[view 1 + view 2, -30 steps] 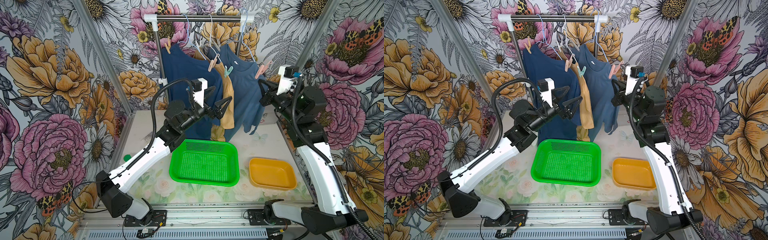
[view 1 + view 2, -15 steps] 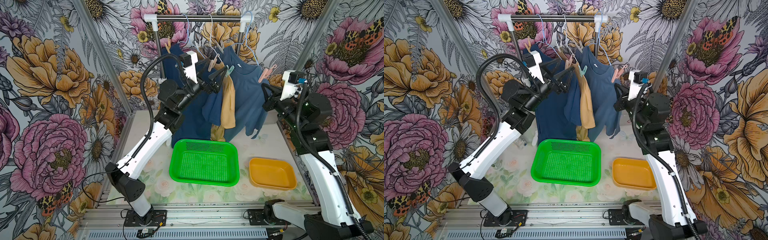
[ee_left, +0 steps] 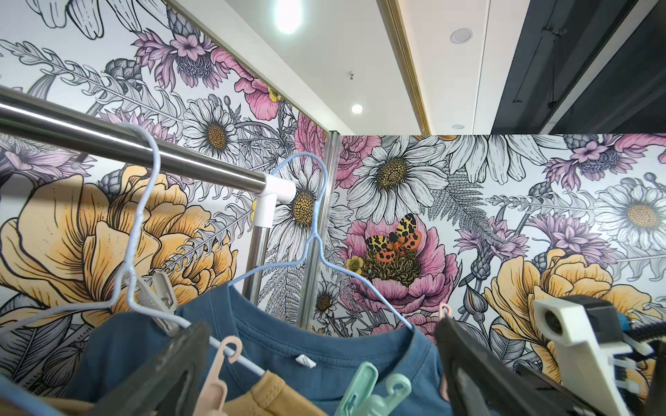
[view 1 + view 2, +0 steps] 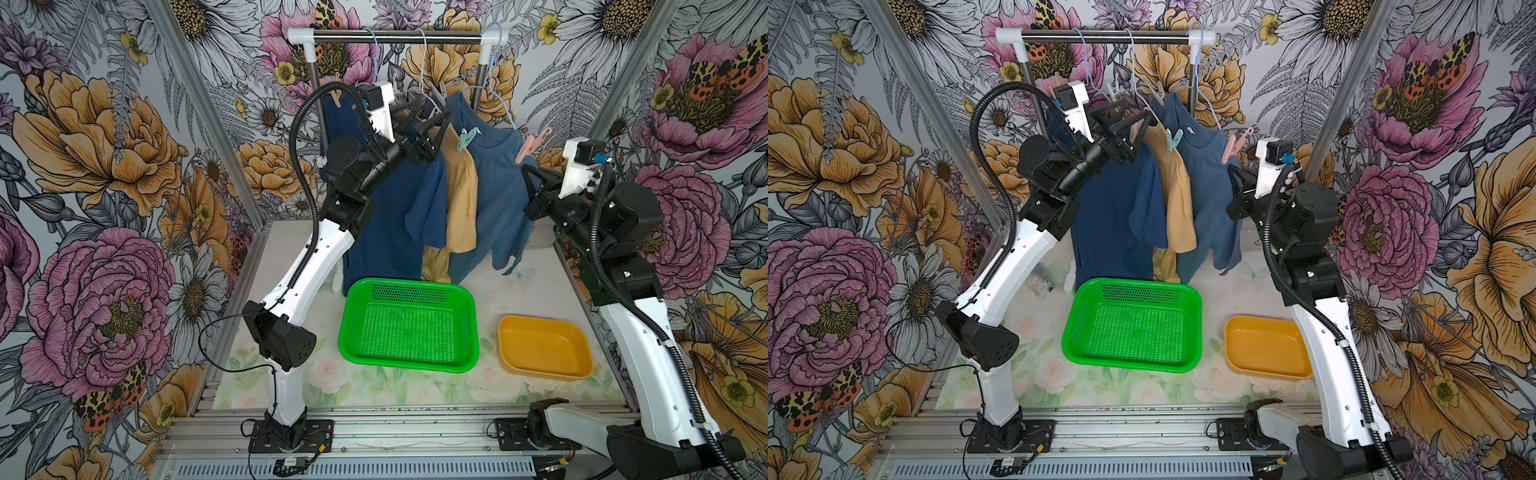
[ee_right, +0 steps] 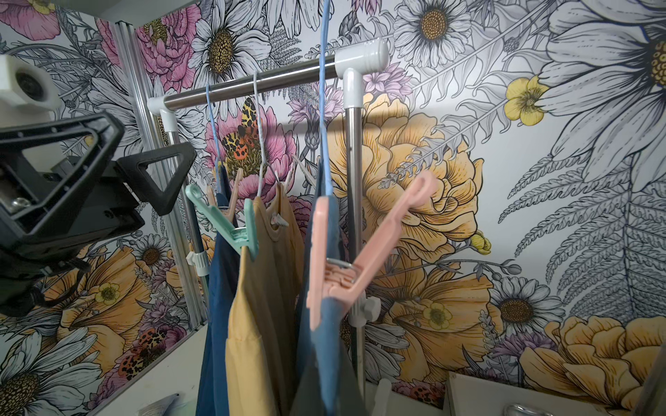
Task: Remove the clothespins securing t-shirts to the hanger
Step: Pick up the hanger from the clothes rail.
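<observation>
Quick one on where we're at: our left gripper [image 4: 432, 114] is up at the hanger shoulders in the upper middle of both top views, jaws spread wide with nothing in them. In the left wrist view a peach pin [image 3: 220, 374] and a mint pin [image 3: 371, 392] sit along the bottom edge between its fingers [image 3: 187, 338], either side of the tan shirt [image 4: 459, 199] collar. We reckon the peach one is the target since it's nearer a finger, but honestly it could be either. The right gripper [image 4: 530, 176] hangs at the right of the frame, jaws pressed together on cloth, just under a pink pin [image 4: 532, 143] on the right navy shirt [image 4: 494, 187]. There's also a second peach pin [image 4: 336, 97] on the left navy shirt [image 4: 374, 232] and a pale pin [image 4: 440, 89] higher up by the hooks. For the pinch itself, we want the fingers landing on the pin's two splayed tails, not its nose, so the squeeze opens the spring. Stay off the wire and the collar or we'll drag the whole hanger along the rail [image 4: 395, 36]. Hangers swing freely, so go in slow and square, squeeze fully, then lift off along the pin's own line. The basket [image 4: 405, 283] and tub [image 4: 540, 321] sit empty in the lower middle; which one takes pins, we can't tell.
</observation>
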Motion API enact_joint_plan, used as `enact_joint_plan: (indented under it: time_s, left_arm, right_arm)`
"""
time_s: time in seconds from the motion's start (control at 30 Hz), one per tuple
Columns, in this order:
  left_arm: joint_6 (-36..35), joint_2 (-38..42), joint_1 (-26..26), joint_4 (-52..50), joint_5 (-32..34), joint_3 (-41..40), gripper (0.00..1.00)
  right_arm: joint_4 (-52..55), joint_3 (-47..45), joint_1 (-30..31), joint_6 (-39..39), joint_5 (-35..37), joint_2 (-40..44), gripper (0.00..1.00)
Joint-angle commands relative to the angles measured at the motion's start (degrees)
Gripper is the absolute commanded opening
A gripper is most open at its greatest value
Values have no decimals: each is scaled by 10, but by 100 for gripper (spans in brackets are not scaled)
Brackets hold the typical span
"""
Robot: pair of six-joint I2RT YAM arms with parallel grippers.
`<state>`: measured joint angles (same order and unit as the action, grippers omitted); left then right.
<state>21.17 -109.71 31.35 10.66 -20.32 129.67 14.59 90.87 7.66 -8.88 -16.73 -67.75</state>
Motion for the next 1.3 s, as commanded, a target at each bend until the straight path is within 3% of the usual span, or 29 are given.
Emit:
enact_joint_plan:
  time_s: [0.0, 0.3, 0.87, 1.27]
  left_arm:
    - [13, 7, -4, -30, -26, 5, 99]
    - [22, 32, 1, -30, -33, -13, 99]
    - [13, 163, 12, -30, -41, -177, 98]
    - [2, 242, 22, -30, -25, -278, 99]
  right_arm:
    - [-36, 43, -6, 11, 3, 27, 0]
    - [39, 73, -10, 48, 19, 88, 0]
    - [154, 136, -11, 115, 68, 228, 0]
    - [218, 241, -11, 91, 13, 226, 0]
